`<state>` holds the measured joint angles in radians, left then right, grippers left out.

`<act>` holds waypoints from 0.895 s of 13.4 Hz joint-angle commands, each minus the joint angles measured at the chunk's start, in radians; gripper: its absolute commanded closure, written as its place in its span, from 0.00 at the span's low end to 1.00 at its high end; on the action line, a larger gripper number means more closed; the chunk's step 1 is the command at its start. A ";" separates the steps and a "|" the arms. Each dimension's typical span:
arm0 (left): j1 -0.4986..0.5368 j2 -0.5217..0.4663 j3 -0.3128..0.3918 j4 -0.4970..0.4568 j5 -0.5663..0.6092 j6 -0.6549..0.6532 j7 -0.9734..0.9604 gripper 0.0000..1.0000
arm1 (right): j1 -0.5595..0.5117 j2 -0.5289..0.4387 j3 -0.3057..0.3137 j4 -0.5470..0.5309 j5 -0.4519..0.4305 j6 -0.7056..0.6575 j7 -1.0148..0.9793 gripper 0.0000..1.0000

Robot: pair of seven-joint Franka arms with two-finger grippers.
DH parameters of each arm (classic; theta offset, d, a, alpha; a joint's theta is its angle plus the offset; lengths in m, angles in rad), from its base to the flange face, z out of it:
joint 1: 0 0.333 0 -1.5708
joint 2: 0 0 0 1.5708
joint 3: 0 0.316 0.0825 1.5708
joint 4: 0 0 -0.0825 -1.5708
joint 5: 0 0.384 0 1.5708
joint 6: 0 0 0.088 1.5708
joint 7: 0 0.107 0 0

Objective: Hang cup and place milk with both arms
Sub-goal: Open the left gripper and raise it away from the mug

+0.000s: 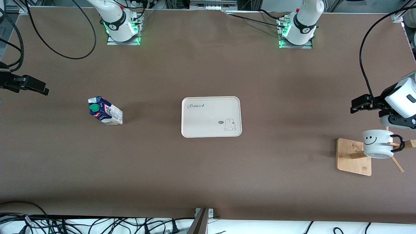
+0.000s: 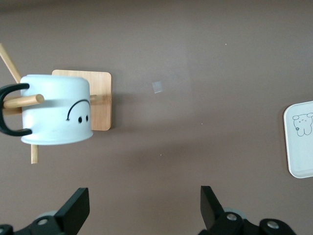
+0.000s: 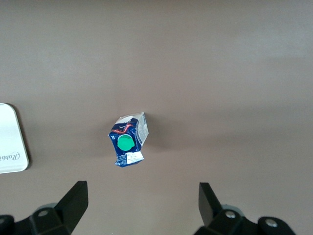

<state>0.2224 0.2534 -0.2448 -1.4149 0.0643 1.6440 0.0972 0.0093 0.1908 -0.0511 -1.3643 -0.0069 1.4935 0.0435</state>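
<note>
At the right arm's end of the counter (image 1: 201,175), the right claw (image 1: 39,89) hangs in the air by that edge, pointing down; the front view shows only its dark outline, while the right wrist view shows its two fingers (image 3: 73,200) spread wide with nothing between them. Near it, the milk (image 1: 105,111) stands upright on the bare counter, its green cap facing up in the right wrist view, well apart from the tray (image 1: 211,117).

The tray sits about mid-counter, pale, with a rabbit drawing and a line of script. Each wrist view catches only one edge of it.

Toward the left arm's end, a wooden rack (image 1: 354,157) stands near that edge on a square base. The cup (image 1: 378,144) hangs on it, one peg passing through its black handle, the smiley face turned toward the front camera. The left wrist view shows the peg through the handle more plainly. The left claw (image 1: 360,106) hovers over the counter just beside the rack, fingers (image 2: 73,208) spread wide and empty.
</note>
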 commanded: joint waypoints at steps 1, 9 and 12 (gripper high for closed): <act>-0.167 -0.117 0.174 -0.123 -0.035 0.016 -0.036 0.00 | 0.008 -0.010 0.004 -0.010 -0.018 0.002 0.001 0.00; -0.287 -0.332 0.275 -0.365 -0.035 0.174 -0.073 0.00 | 0.014 -0.013 0.005 -0.010 -0.018 0.001 -0.050 0.00; -0.287 -0.329 0.275 -0.351 -0.035 0.135 -0.091 0.00 | 0.014 -0.013 0.005 -0.010 -0.018 0.004 -0.106 0.00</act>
<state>-0.0453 -0.0644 0.0112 -1.7592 0.0474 1.7926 0.0201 0.0205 0.1908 -0.0503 -1.3646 -0.0073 1.4938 -0.0190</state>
